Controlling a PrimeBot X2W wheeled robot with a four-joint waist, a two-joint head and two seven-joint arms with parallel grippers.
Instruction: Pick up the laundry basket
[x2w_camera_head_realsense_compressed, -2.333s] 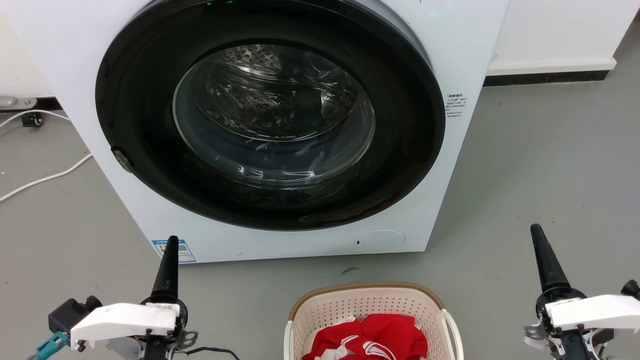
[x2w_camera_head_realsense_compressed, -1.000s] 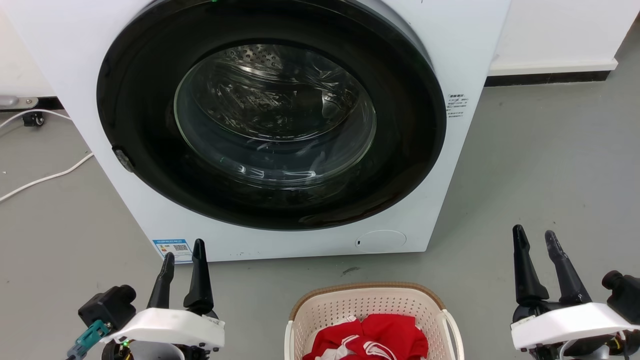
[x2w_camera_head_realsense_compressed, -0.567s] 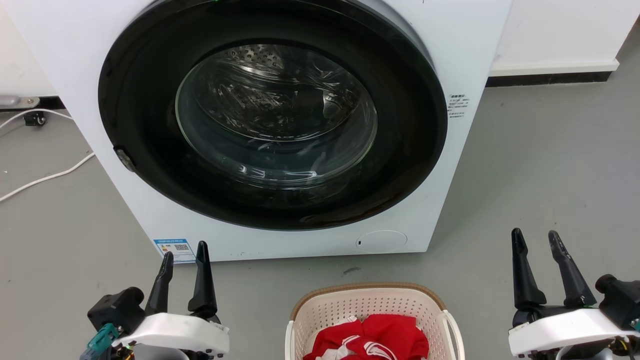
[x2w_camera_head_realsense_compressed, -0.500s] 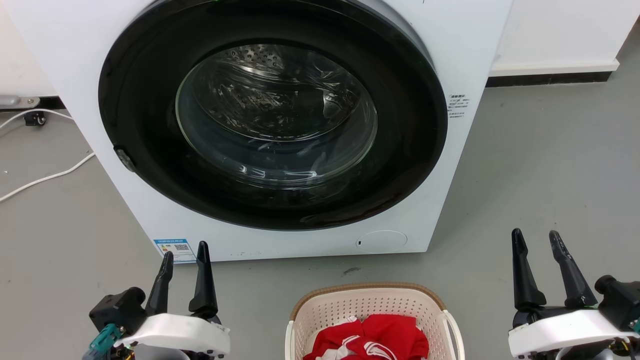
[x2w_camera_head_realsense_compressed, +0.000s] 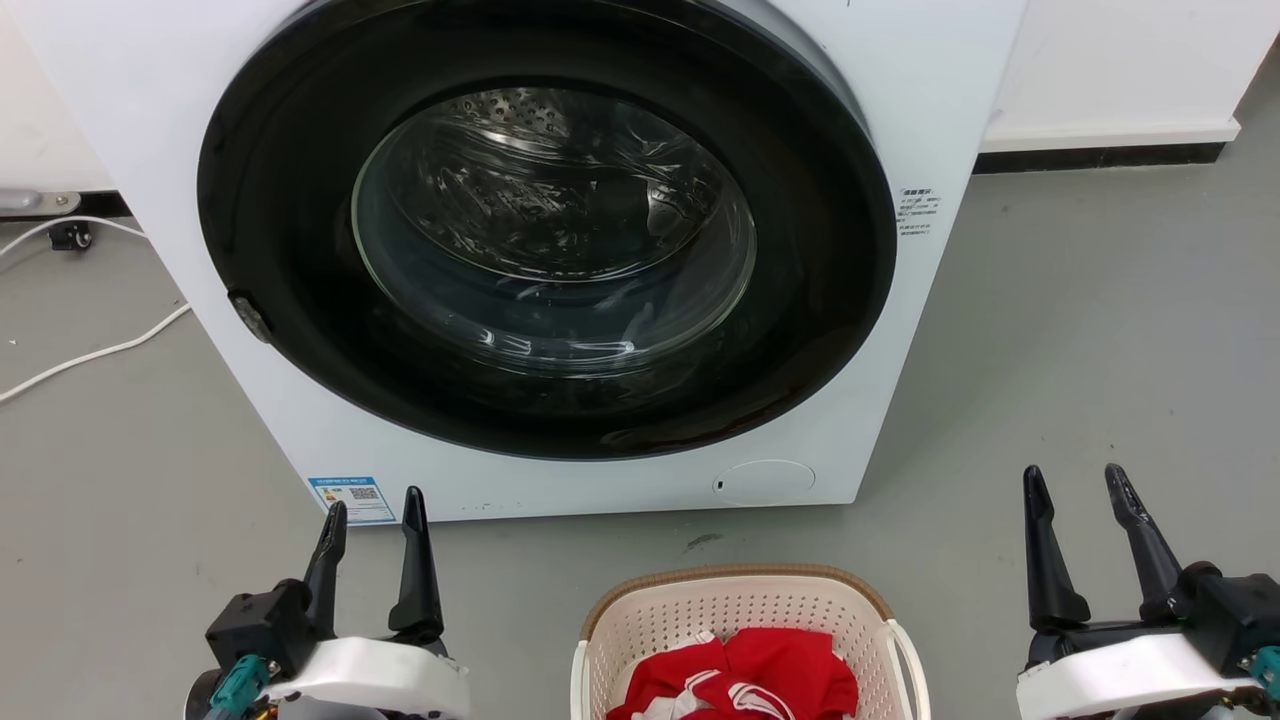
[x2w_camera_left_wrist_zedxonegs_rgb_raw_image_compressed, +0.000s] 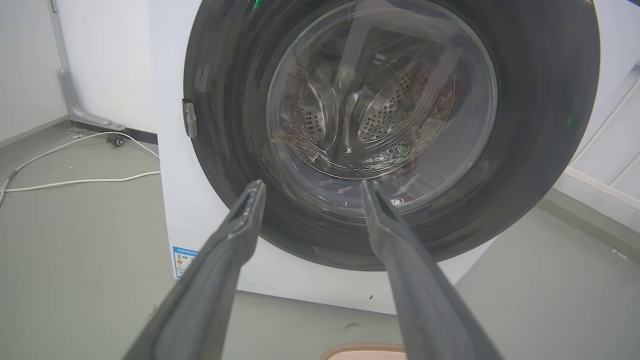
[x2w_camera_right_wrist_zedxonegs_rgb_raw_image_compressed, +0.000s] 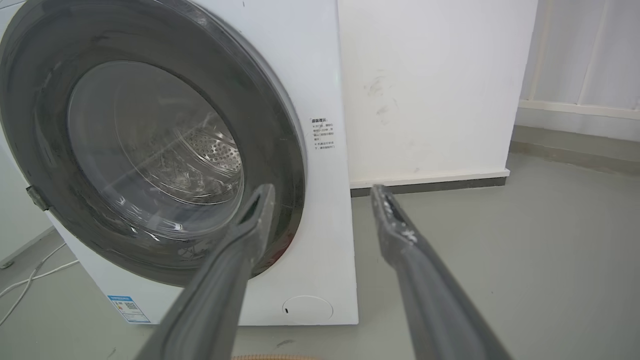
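**Basket on the floor, both grippers open and short of it**

A white washer (x2w_camera_head_realsense_compressed: 560, 250) with its dark round door shut stands over the grey floor (x2w_camera_head_realsense_compressed: 1100, 330). Just in front of it, low in the head view, sits the basket (x2w_camera_head_realsense_compressed: 735, 574), apart from the machine and resting on the floor.

The left gripper (x2w_camera_head_realsense_compressed: 375, 503) is well to the basket's left and the right gripper (x2w_camera_head_realsense_compressed: 1072, 474) well to its right. Both point towards the washer. Each has its fingers spread moderately apart with nothing between them, as both wrist views confirm.

A red garment (x2w_camera_head_realsense_compressed: 740, 670) lies inside the basket, and a white loop handle (x2w_camera_head_realsense_compressed: 907, 655) shows on its right side.

By my reading, no part of the lift is done. What is left is the reach inward and down, the hold on the sides or handles, and the raise.
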